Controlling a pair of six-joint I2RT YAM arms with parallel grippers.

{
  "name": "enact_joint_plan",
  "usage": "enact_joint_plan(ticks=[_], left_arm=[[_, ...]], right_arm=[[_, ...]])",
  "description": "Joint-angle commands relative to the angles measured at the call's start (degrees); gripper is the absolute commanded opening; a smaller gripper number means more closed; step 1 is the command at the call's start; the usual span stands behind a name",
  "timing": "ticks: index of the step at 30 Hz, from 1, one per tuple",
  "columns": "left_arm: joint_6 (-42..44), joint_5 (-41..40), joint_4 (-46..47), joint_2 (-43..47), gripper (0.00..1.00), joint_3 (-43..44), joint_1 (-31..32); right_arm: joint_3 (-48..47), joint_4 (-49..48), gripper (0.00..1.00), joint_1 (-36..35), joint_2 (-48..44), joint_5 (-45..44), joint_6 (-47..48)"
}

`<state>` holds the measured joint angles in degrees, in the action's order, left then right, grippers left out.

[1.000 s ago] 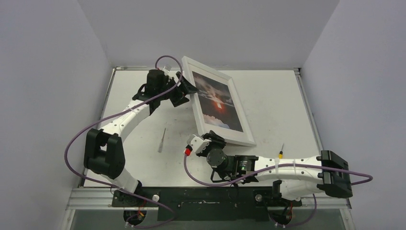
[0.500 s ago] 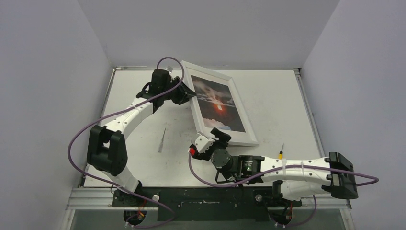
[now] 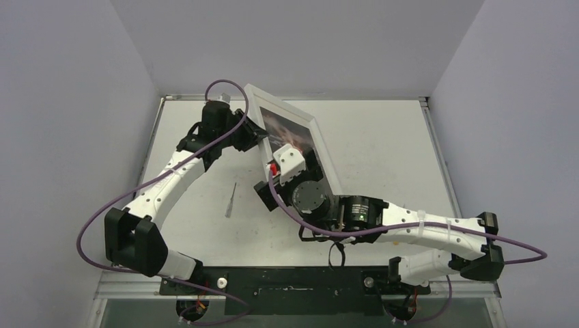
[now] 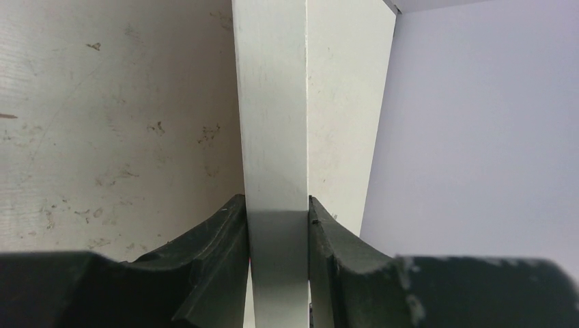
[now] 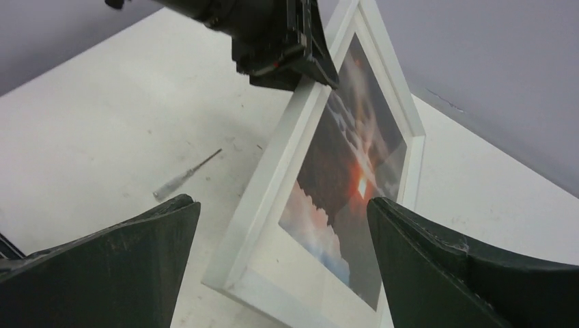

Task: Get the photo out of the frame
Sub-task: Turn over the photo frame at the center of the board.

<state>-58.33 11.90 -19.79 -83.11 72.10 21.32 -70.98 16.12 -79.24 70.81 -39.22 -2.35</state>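
The left gripper (image 4: 276, 222) was clenched on the edge of the white frame (image 5: 265, 184), holding it tilted up over the far side of the bench (image 5: 102, 123). The sunset photo (image 5: 341, 191) sat inside the frame. The right gripper (image 5: 280, 205) hovered in front, released wide.

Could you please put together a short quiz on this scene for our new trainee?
1. True or false: the right gripper is open.
2. What does the left gripper clamp? A the edge of the frame; B a corner of the photo; C nothing.
3. Fill in: the photo sits ___ the frame.
Key: 1 true; 2 A; 3 inside.
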Motion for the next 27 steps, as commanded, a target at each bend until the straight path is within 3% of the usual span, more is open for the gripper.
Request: enact_joint_plan(ticks=[1, 7, 12, 20, 23, 27], left_arm=[[-3.9, 1.3, 8.0, 5.7, 0.1, 1.7, 0.8], [-5.4, 0.6, 7.8, 7.7, 0.09, 1.6, 1.3], [-6.6, 0.5, 8.5, 8.9, 0.09, 1.1, 1.7], [-6.7, 0.9, 9.0, 8.7, 0.1, 0.9, 1.9], [-6.7, 0.8, 9.2, 8.5, 0.1, 0.6, 1.9], [-6.8, 0.9, 9.7, 8.4, 0.1, 0.2, 1.9]], right_arm=[[-10.9, 14.0, 1.0, -0.4, 7.5, -1.5, -10.0], [-23.6, 25.2, 1.0, -0.6, 16.8, -2.8, -15.1], [-31.0, 34.7, 1.0, -1.7, 24.7, -9.3, -17.6], [-36.3, 46.6, 0.97, -1.6, 31.9, -17.9, -21.0], [-36.4, 48.4, 0.91, -0.5, 33.0, -17.7, -21.5], [-37.6, 51.3, 0.76, -0.1, 35.0, -19.6, -22.9]])
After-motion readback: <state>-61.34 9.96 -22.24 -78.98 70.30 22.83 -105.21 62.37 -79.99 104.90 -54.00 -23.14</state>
